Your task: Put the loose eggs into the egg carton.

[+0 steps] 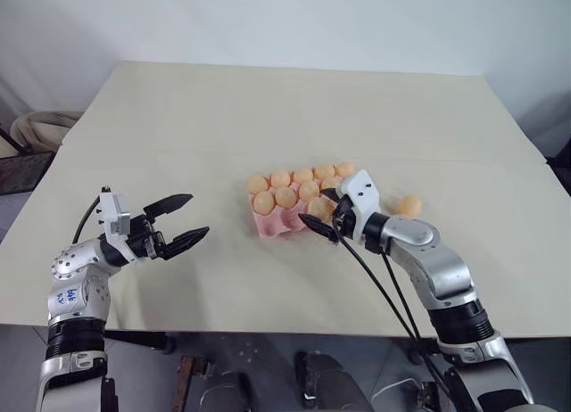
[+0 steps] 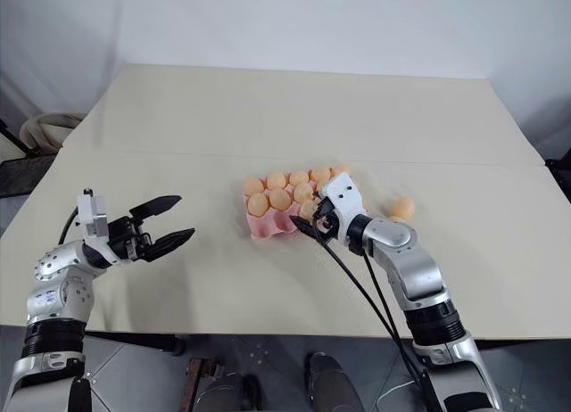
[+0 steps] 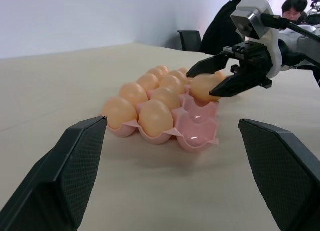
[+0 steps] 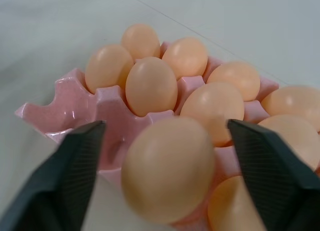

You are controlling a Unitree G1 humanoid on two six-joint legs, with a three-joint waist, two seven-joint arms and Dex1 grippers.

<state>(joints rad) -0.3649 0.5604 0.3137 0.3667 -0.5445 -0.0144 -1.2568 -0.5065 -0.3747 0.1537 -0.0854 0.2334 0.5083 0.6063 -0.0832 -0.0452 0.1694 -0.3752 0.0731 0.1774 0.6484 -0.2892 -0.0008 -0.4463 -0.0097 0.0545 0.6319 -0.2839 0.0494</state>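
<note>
Jaws parted both sides; beige table (image 1: 268,118) (white wall (image 1: 268,20) behind).

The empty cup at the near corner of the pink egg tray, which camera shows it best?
The left wrist view: the empty cup faces the camera, glossy and unblocked. The right wrist view shows it at the left, with no egg in front. In the head views the right gripper crowds it.
</note>
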